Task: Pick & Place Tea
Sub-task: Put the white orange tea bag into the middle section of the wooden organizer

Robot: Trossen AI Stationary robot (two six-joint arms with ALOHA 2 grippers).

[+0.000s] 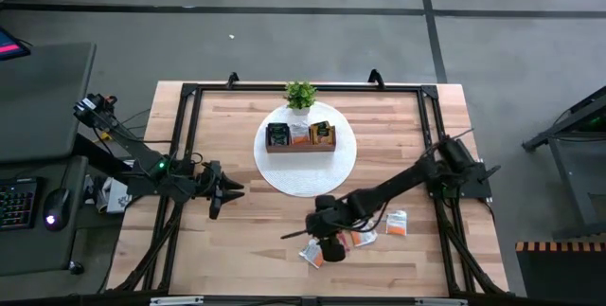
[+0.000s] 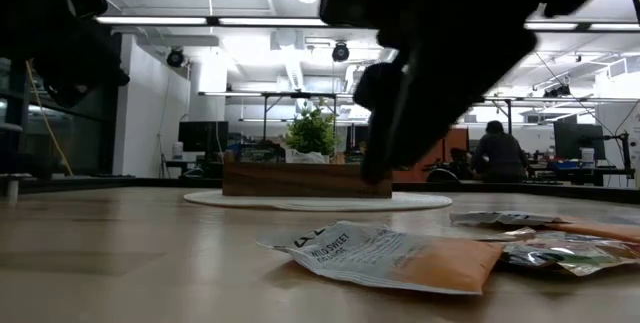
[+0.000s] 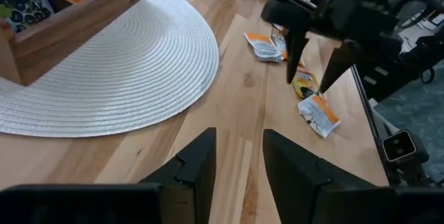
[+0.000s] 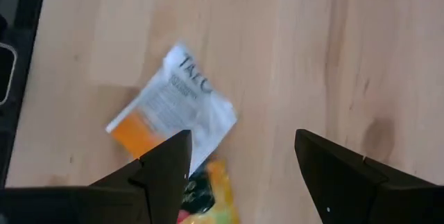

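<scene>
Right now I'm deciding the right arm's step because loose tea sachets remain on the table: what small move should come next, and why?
Probably lower the right gripper straight down onto the white-and-orange sachet and close. Its fingers stand open with nothing between them, hovering over the loose sachets, while the wooden tray on the round mat already holds some.

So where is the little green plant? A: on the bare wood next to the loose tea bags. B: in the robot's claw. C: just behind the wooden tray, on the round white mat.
C: the high view shows the plant at the far edge of the white mat, right behind the wooden tray.
</scene>
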